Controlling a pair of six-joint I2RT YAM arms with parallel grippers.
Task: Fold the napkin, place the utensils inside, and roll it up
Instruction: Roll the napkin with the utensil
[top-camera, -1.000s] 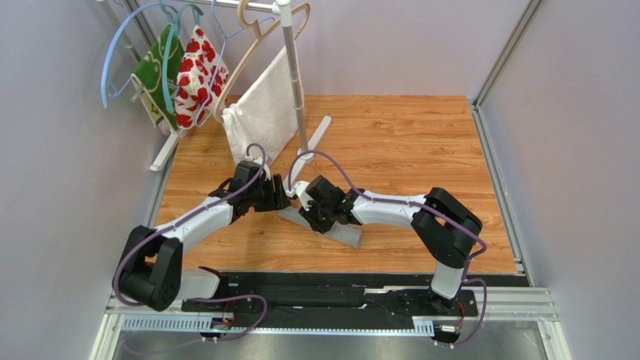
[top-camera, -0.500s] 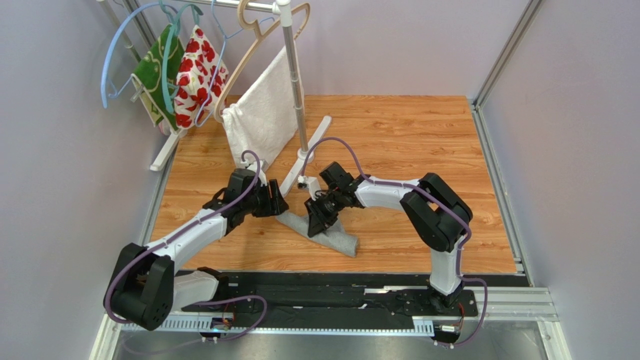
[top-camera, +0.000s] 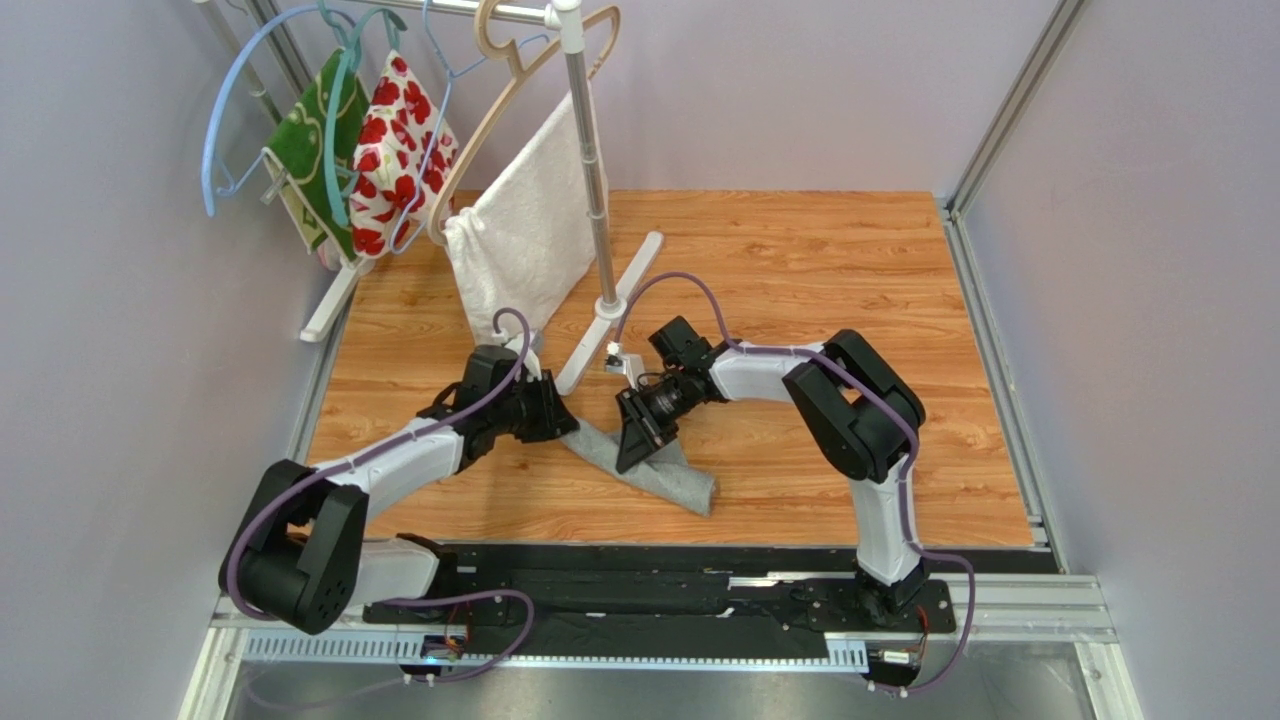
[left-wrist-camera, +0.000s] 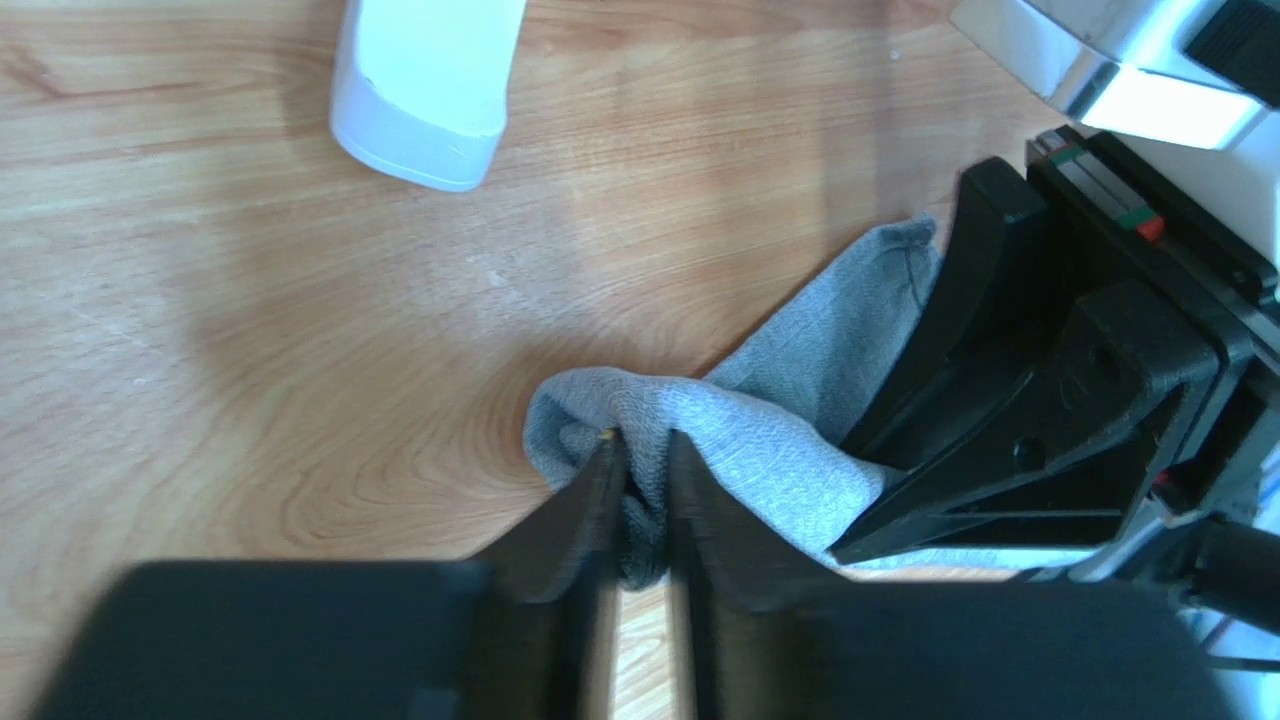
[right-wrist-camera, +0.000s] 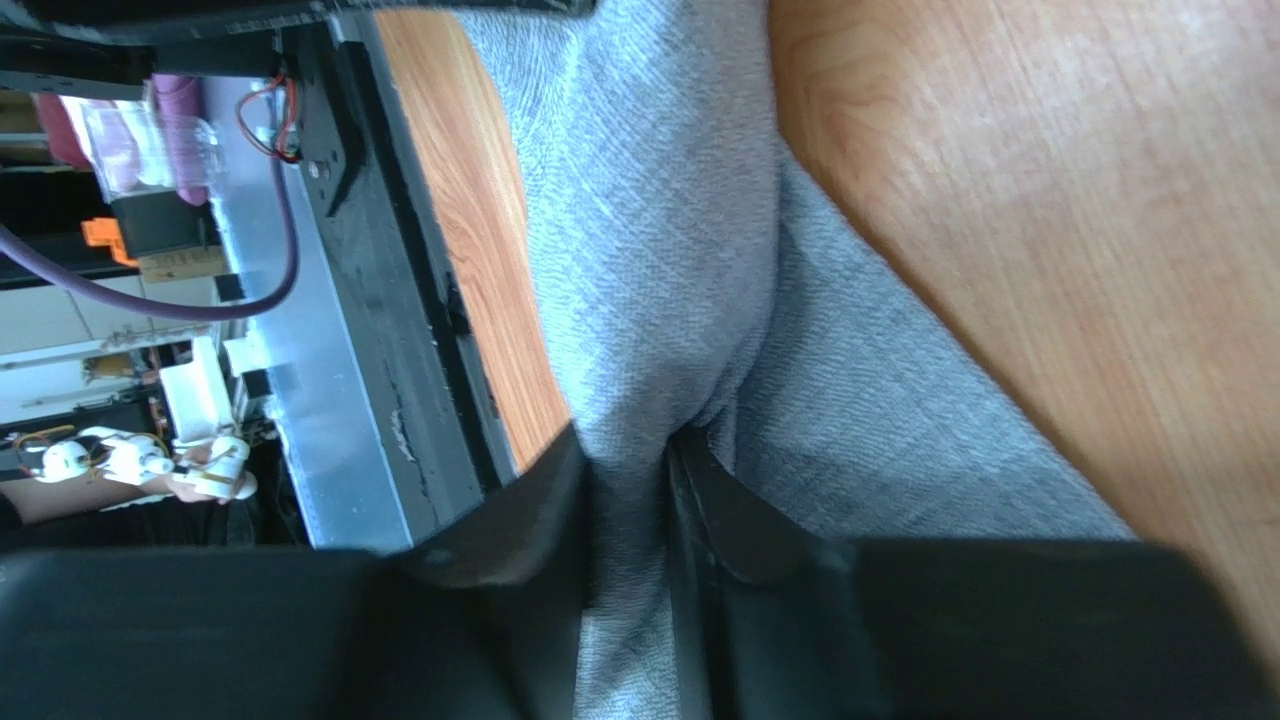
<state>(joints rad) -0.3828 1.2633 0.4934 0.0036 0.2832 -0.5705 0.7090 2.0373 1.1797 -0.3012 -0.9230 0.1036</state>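
The grey napkin (top-camera: 661, 473) lies bunched into a narrow strip on the counter (top-camera: 842, 255), about midway between the left and right edges and nearer the near edge than the far one. It slants from its far-left end down toward the near edge.

The left pincer (top-camera: 564, 426) is clamped on that far-left end; its wrist view shows the two fingers (left-wrist-camera: 601, 495) pressed together on a rounded wad of cloth. The right pincer (top-camera: 631, 444) is just beside it and closed on a raised ridge of the cloth a little further along, with the fabric pinched tight between its fingers (right-wrist-camera: 706, 503).

No knife shows in any view (it may be under the cloth, or simply out of sight).

This looks like the rolling step, with the cloth gathered rather than laid flat. The next move probably calls for the two arms to stay close together, keep the strip in a narrow roll, and avoid the rack foot (left-wrist-camera: 428, 90) close by on the far side.
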